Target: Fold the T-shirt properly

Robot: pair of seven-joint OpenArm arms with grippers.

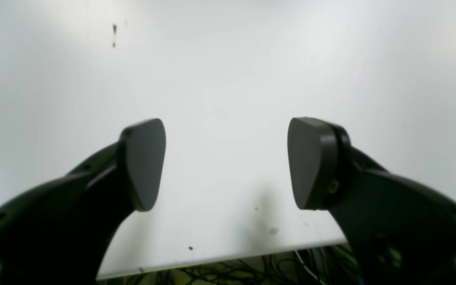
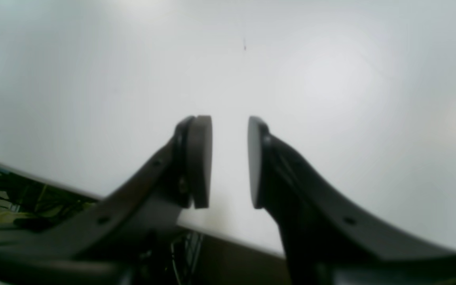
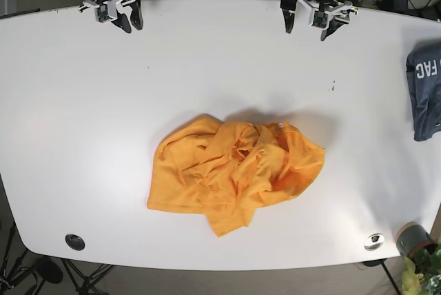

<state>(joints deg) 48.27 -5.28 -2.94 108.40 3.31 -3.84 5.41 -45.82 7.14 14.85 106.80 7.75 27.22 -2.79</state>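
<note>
Base view shows the crumpled orange cotton T-shirt (image 3: 234,173) bunched in a heap at the middle of the white rectangular worktop (image 3: 83,123), unfolded, so nothing is started. Both arms sit parked at the far edge, well apart from it: the left claw (image 3: 309,22) is spread wide, the right claw (image 3: 128,19) is parted narrowly, each gripping nothing, probably waiting to reach in.

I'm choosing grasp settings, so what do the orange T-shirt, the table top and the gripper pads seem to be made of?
The orange T-shirt looks like soft matte knit fabric, likely cotton: it lies crumpled in loose folds. The table looks like smooth white laminate or painted board with a faint sheen. The left gripper pads look matte dark grey, perhaps rubber; the right gripper pads look alike.
</note>
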